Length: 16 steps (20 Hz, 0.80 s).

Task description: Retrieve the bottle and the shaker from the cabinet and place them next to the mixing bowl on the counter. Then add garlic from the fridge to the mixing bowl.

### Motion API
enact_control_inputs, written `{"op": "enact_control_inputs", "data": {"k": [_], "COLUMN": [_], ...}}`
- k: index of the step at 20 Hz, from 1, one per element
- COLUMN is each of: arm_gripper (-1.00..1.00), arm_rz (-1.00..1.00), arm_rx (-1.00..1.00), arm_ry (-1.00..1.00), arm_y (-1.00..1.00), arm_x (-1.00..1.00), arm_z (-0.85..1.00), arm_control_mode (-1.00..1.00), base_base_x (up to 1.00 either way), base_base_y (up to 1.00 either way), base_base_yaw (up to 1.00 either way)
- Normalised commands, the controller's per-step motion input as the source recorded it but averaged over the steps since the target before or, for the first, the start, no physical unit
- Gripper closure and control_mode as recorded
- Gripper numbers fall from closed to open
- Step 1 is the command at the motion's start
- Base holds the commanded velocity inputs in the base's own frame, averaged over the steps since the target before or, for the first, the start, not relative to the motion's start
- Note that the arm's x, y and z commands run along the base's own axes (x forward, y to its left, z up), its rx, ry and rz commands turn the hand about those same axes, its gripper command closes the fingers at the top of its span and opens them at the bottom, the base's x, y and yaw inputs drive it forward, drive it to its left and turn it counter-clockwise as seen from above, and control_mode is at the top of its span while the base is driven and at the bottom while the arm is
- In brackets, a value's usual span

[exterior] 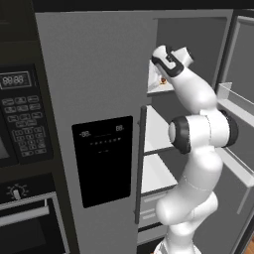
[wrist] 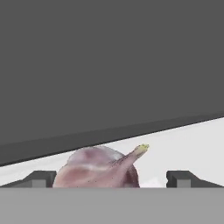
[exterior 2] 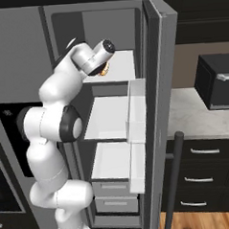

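A pinkish garlic (wrist: 98, 168) bulb with a yellow-tipped stem lies on the white top shelf (wrist: 188, 144) of the open fridge (exterior 2: 111, 20). My gripper (wrist: 111, 179) is open, with one dark fingertip (wrist: 41, 178) on each side of the bulb and gaps between. In the base views the arm reaches up into the top shelf (exterior 2: 120, 63), and a bit of the garlic (exterior 2: 104, 70) peeks out below the hand. The bottle, the shaker, the mixing bowl and the cabinet are out of view.
The fridge's right door (exterior 2: 158, 85) stands open with clear door bins (exterior 2: 137, 105). Lower shelves (exterior 2: 109, 116) and drawers (exterior 2: 113, 188) sit below the arm. The shut left door carries a black dispenser panel (exterior: 104, 158). A counter (exterior 2: 193, 111) with a black appliance (exterior 2: 217, 81) lies to the right.
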Motion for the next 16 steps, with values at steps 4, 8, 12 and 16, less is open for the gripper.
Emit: {"op": "enact_control_inputs", "data": {"k": [4, 8, 12, 16], "arm_gripper": [-1.00, 1.00, 1.00, 1.00], "arm_rz": [0.03, 0.03, 0.00, 0.00], "arm_rx": [0.00, 0.00, 0.00, 0.01], "arm_ry": [0.05, 0.05, 0.01, -0.05], "arm_y": [0.04, 0.10, 0.00, 0.00], "arm_x": [0.28, 0.14, 0.00, -0.21], "arm_z": [-0.14, -0.33, -0.26, -0.02], "arm_control_mode": [-1.00, -1.00, -1.00, -1.00], "base_base_x": [0.00, 0.00, 0.00, 0.00], "base_base_y": [0.00, 0.00, 0.00, 0.00], "base_base_yaw": [0.00, 0.00, 0.00, 0.00]}}
